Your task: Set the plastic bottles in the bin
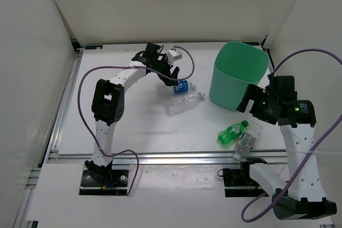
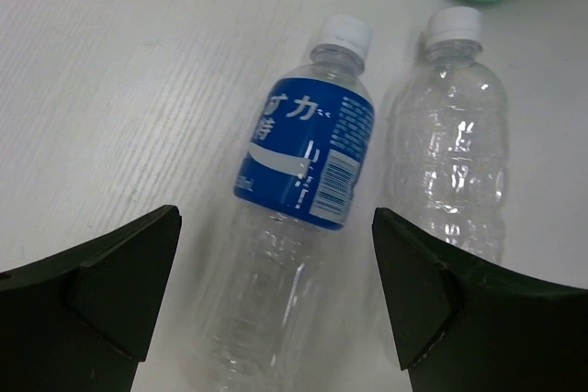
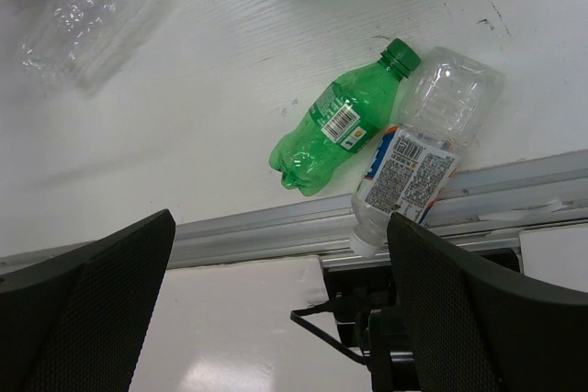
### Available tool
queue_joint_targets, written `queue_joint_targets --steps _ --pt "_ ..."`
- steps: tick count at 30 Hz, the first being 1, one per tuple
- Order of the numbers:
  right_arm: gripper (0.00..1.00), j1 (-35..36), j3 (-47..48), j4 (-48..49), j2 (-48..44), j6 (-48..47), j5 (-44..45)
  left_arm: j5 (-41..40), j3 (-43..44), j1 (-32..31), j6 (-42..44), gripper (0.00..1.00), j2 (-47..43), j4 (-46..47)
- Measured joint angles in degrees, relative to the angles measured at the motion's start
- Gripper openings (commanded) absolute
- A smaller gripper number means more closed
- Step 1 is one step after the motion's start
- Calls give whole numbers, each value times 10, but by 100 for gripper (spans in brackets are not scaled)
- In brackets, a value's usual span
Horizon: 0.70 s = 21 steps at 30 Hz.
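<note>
Presently zero of four binned: bottles (image 1: 233, 132) all lie on surface (image 1: 133, 132) outside bin (image 1: 238, 76). Left tool (image 2: 276, 250) wide above blue-label bottle (image 2: 308, 167); right tool (image 3: 280, 227) wide, empty.

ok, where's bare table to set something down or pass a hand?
Widest bare table: near-centre, between the left arm, the clear bottle and the green bottle. Crowded: blue-label bottle and clear one beside the bin; green bottle beside the white-label bottle at the near-right rail.

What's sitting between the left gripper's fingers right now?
Left wrist view: the blue-label bottle lies flat on the table between the fingers of the open left gripper, touching neither.
</note>
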Motion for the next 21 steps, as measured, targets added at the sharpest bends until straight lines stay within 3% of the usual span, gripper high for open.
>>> queue_joint_targets --steps 13,21 --pt "100 0 -14 -1 0 0 10 36 -31 0 -23 99 -9 -3" --pt "100 0 -14 -5 0 -1 15 31 33 0 -47 96 76 0"
